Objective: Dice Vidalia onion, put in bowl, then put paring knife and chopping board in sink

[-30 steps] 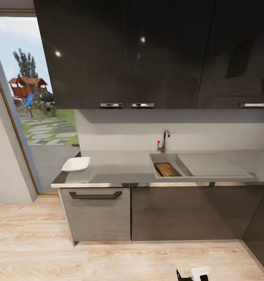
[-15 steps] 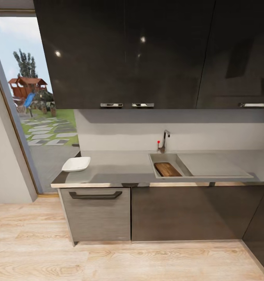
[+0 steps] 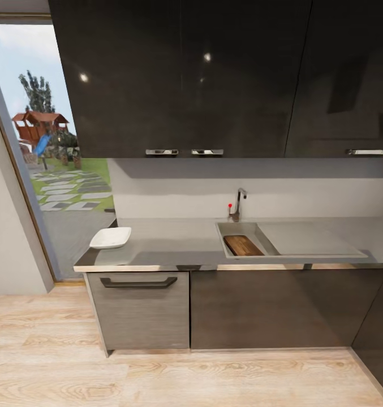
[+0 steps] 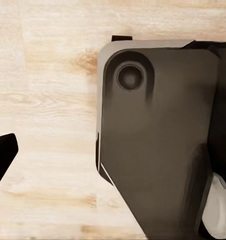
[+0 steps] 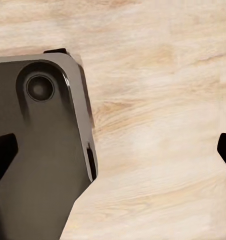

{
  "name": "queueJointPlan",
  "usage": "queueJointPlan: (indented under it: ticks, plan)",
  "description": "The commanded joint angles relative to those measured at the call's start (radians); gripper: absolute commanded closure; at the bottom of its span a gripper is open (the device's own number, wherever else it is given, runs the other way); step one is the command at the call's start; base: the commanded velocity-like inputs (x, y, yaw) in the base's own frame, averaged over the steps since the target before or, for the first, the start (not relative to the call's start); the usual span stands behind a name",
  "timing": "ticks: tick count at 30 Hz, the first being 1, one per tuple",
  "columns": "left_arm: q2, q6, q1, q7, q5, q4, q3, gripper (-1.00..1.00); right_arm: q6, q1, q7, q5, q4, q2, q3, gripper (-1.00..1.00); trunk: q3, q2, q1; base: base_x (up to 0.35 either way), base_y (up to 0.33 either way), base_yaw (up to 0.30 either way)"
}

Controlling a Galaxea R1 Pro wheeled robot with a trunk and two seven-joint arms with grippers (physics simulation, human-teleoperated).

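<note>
Head view: facing the countertop, with the chopping board lying inside the sink and the white bowl sitting well apart near the counter's window end. Left wrist: looking down past the robot's dark base at wood floor, one fingertip showing, spread impossible to tell. Right wrist: fingertips sitting at opposite edges, seemingly spread wide, holding nothing, above floor.

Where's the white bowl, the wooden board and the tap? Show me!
bowl (image 3: 110, 238): head view, on its white inside, at the countertop's left end.
chopping board (image 3: 243, 245): head view, middle of the brown wood, lying in the sink basin.
tap (image 3: 239, 199): head view, on the chrome spout behind the basin.
</note>
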Motion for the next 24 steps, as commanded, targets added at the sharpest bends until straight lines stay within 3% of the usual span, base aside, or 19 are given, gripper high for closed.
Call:
queueJointPlan:
  ticks: [1, 4, 13, 24]
  plan:
    - [-0.002, 0.002, -0.002, -0.003, 0.009, 0.002, -0.007, -1.0, -0.005, 0.001, -0.004, -0.004, -0.008, 0.0, -0.006, -1.0, -0.001, -0.001, 0.0, 0.0, 0.0, 0.0]
    - [-0.002, -0.001, -0.001, -0.004, 0.005, -0.018, -0.005, -1.0, -0.027, 0.002, -0.009, -0.009, -0.043, 0.007, -0.007, -1.0, -0.001, -0.001, 0.0, 0.0, 0.0, 0.0]
    - [0.012, -0.034, -0.001, -0.004, 0.003, -0.055, -0.01, -1.0, -0.114, 0.002, -0.01, -0.01, -0.075, 0.079, -0.008, -1.0, -0.001, -0.001, 0.0, 0.0, 0.0, 0.0]
    - [0.012, -0.037, -0.001, -0.004, 0.003, -0.056, -0.01, -1.0, -0.12, 0.002, -0.01, -0.009, -0.076, 0.087, -0.008, -1.0, -0.001, -0.001, 0.0, 0.0, 0.0, 0.0]
